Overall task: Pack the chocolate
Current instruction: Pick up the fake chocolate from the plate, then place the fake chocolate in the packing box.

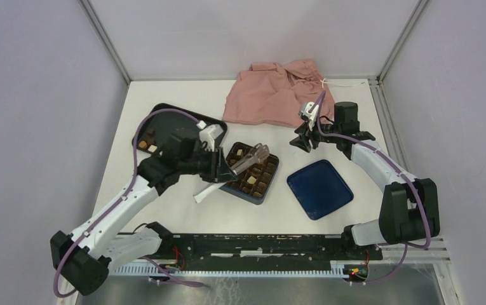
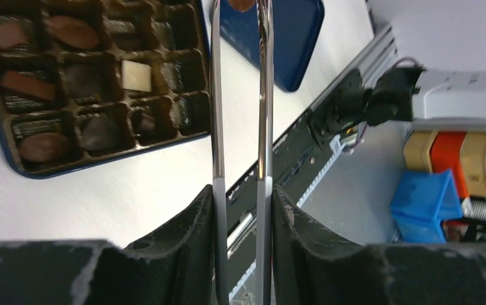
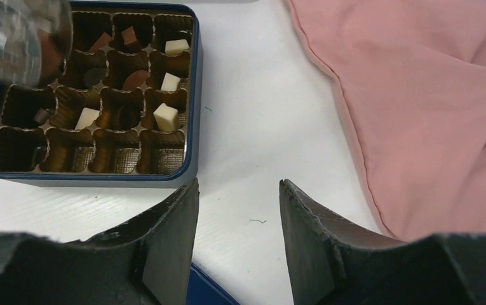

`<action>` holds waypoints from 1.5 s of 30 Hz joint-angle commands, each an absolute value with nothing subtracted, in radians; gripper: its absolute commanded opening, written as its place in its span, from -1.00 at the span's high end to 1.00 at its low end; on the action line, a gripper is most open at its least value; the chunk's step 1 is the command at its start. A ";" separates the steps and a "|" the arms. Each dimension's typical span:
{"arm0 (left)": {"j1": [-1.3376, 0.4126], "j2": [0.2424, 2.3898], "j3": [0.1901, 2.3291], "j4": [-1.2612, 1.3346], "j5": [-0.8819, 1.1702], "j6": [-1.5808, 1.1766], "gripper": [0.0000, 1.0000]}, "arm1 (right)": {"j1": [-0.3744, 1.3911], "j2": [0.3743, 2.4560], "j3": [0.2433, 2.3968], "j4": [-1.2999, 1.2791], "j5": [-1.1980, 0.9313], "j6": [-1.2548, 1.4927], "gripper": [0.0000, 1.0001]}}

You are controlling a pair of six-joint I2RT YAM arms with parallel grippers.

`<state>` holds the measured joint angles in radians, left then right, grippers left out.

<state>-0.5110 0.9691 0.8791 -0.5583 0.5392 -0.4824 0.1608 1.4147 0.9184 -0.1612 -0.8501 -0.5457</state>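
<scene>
My left gripper [image 1: 218, 166] [image 2: 241, 190] is shut on a pair of metal tongs [image 2: 264, 95], both arms pressed between its fingers. The tongs' tips [image 1: 256, 154] hover over the dark blue box [image 1: 272, 181] and pinch a brown chocolate [image 2: 243, 4]. The box's gridded insert holds several chocolate pieces, brown and white [image 2: 136, 75] [image 3: 165, 116]; some cells are empty. More chocolate [image 1: 148, 143] lies in the black tray [image 1: 176, 121]. My right gripper [image 1: 307, 136] [image 3: 239, 184] hangs open and empty right of the box [image 3: 192, 95], above bare table.
The box's blue lid [image 1: 319, 189] [image 2: 291, 38] lies flat right of the box. A pink cloth [image 1: 278, 92] [image 3: 418, 95] is bunched at the back, close behind the right gripper. The arms' base rail [image 1: 259, 244] runs along the near edge.
</scene>
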 commanded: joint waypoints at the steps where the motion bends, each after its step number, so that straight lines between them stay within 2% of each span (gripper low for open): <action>1: -0.666 1.056 0.954 -0.472 0.364 -0.558 0.96 | 0.147 1.401 0.914 -0.105 -0.839 -0.513 -0.11; 8: -0.794 1.212 1.041 -0.534 0.166 -0.537 0.96 | 0.138 1.405 0.913 -0.102 -0.845 -0.508 -0.11; 23: -0.858 1.367 1.113 -0.561 0.086 -0.514 0.85 | 0.137 1.411 0.913 -0.104 -0.859 -0.505 -0.11; 25: -0.860 1.382 1.119 -0.563 0.084 -0.513 0.81 | 0.137 1.411 0.914 -0.104 -0.860 -0.506 -0.11; 32: -0.871 1.402 1.143 -0.576 0.068 -0.512 0.43 | 0.138 1.414 0.916 -0.107 -0.864 -0.506 -0.11; 36: -0.875 1.402 1.146 -0.578 0.062 -0.512 0.28 | 0.138 1.416 0.916 -0.108 -0.865 -0.506 -0.11; 45: -0.878 1.407 1.149 -0.578 0.058 -0.513 0.14 | 0.137 1.418 0.919 -0.115 -0.870 -0.510 -0.11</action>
<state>-0.8726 1.4055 1.0992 -0.5995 0.0788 -0.5106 0.1417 1.4151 0.9180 -0.1360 -0.8463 -0.5167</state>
